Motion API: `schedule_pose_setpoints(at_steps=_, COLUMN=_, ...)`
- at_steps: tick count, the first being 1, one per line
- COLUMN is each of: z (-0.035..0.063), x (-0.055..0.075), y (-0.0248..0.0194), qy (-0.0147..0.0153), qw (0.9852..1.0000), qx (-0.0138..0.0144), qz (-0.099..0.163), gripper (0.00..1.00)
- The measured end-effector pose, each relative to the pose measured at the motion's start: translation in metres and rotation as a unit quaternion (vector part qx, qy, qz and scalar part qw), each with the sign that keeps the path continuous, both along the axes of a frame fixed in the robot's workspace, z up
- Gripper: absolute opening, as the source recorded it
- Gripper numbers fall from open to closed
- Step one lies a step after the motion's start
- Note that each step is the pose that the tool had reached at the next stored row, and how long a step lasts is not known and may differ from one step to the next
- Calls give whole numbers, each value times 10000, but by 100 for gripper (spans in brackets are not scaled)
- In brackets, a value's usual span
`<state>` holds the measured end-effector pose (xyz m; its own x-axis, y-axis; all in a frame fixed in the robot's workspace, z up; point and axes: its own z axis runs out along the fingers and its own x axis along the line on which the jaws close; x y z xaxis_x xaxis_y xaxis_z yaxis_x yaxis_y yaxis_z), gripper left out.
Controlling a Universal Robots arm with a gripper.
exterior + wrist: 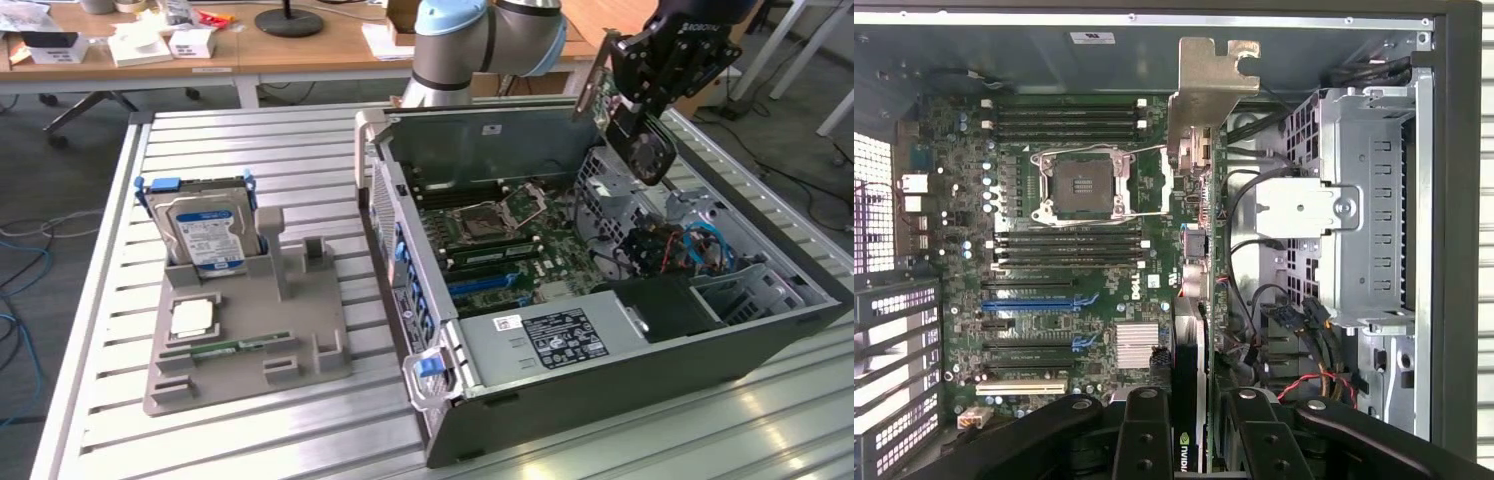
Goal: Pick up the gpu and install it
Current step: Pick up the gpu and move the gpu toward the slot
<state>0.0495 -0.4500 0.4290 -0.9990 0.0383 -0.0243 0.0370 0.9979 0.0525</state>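
The gpu [646, 140], a dark card with a round fan face and a long silver bracket [595, 75], hangs tilted over the far right side of the open computer case [601, 400]. My gripper [641, 100] is shut on it from above. In the wrist view the gpu [1192, 300] appears edge-on between my black fingers [1144, 430], and its bracket [1209, 90] points toward the case's back wall. It is above the motherboard [1084, 200], near the board's edge beside the drive cage, clear of the expansion slots [1039, 300].
A grey fixture tray [247, 340] on the slatted table holds an upright hard drive [203, 235], a memory stick [240, 347] and a small square chip [194, 318]. Inside the case are a power supply [561, 335], a metal drive cage [1364, 200] and loose cables [1294, 330].
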Motion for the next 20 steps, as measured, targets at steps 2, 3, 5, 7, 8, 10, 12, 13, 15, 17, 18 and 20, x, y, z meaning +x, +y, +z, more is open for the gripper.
schedule_pose_setpoints(at_steps=2, z=0, x=1, y=0, qy=0, qw=10000, qx=0, qz=0, gripper=26)
schedule_pose_setpoints(at_steps=3, z=0, x=8, y=0, qy=0, qw=10000, qx=0, qz=2, gripper=26)
schedule_pose_setpoints(at_steps=5, z=0, x=28, y=0, qy=0, qw=10000, qx=0, qz=0, gripper=26)
schedule_pose_setpoints(at_steps=7, z=0, x=35, y=0, qy=0, qw=10000, qx=0, qz=0, gripper=26)
schedule_pose_setpoints(at_steps=8, z=0, x=41, y=0, qy=0, qw=10000, qx=0, qz=1, gripper=26)
schedule_pose_setpoints(at_steps=10, z=0, x=70, y=0, qy=0, qw=10000, qx=0, qz=0, gripper=26)
schedule_pose_setpoints(at_steps=12, z=0, x=87, y=0, qy=0, qw=10000, qx=0, qz=1, gripper=26)
schedule_pose_setpoints(at_steps=13, z=0, x=90, y=0, qy=0, qw=10000, qx=0, qz=0, gripper=26)
schedule_pose_setpoints(at_steps=15, z=0, x=96, y=0, qy=0, qw=10000, qx=0, qz=0, gripper=26)
schedule_pose_setpoints(at_steps=17, z=0, x=101, y=0, qy=0, qw=10000, qx=0, qz=0, gripper=26)
schedule_pose_setpoints(at_steps=18, z=0, x=104, y=0, qy=0, qw=10000, qx=0, qz=1, gripper=26)
schedule_pose_setpoints(at_steps=20, z=0, x=107, y=0, qy=0, qw=10000, qx=0, qz=0, gripper=26)
